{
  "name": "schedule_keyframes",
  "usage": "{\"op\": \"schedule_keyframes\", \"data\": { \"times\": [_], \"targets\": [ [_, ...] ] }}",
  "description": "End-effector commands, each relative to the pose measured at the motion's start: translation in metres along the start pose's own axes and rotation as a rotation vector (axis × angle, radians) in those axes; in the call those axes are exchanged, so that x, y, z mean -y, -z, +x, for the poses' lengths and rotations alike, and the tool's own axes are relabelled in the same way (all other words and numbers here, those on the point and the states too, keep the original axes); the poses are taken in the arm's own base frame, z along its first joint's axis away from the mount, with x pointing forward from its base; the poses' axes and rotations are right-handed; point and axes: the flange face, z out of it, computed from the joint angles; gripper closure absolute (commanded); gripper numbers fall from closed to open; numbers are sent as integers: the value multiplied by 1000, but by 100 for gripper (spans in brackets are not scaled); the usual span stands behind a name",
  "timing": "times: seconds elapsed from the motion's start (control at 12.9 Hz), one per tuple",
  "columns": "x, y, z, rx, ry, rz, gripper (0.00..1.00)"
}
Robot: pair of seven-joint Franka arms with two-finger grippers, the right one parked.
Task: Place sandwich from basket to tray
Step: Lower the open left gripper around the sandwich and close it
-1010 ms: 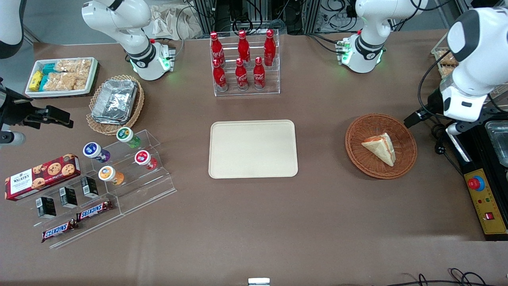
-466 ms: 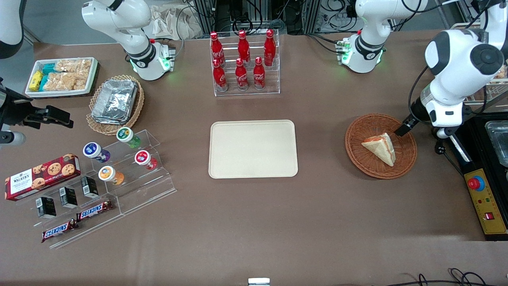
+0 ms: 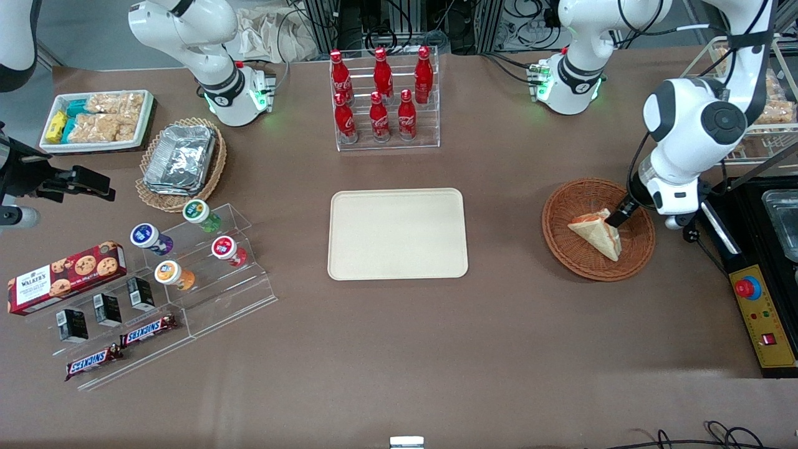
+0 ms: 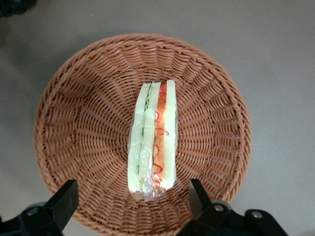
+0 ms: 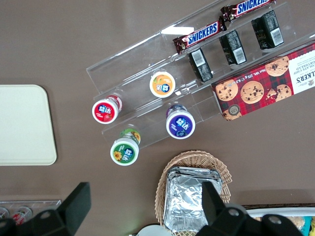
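Sandwich [image 4: 152, 142] on edge in basket [image 4: 64, 123], claw [image 4: 133, 204] above w/ fingers apart, tray [image 3: 397, 234] bare.

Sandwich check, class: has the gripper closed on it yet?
No: the gripper hovers open above the sandwich, which lies untouched in the basket.

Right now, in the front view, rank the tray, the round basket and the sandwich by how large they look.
1. The tray, largest.
2. The basket, clearly smaller.
3. The sandwich, smallest, lying in the basket.

All sit on the same table, so the order looks reliable. The end effector, fingers open, hovers over the sandwich.
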Motion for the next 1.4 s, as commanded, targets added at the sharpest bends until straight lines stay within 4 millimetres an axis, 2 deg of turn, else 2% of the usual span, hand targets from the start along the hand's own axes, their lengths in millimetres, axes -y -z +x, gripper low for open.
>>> {"op": "schedule_keyframes", "data": {
  "times": [0.0,0.16,0.47,0.78,0.85,0.93,1.01,1.32],
  "targets": [
    [4,-18,-5,-17,23,-27,0],
    [4,-28,-5,-19,23,-29,0],
    [8,-62,-9,-37,23,-50,0],
    [7,-82,-9,-50,26,-69,1],
    [5,-86,-8,-50,36,-75,18],
    [4,-85,-7,-53,54,-80,72],
    [2,-83,-7,-54,57,-83,100],
    [-11,-78,-14,-57,29,-93,100]
  ]
}}
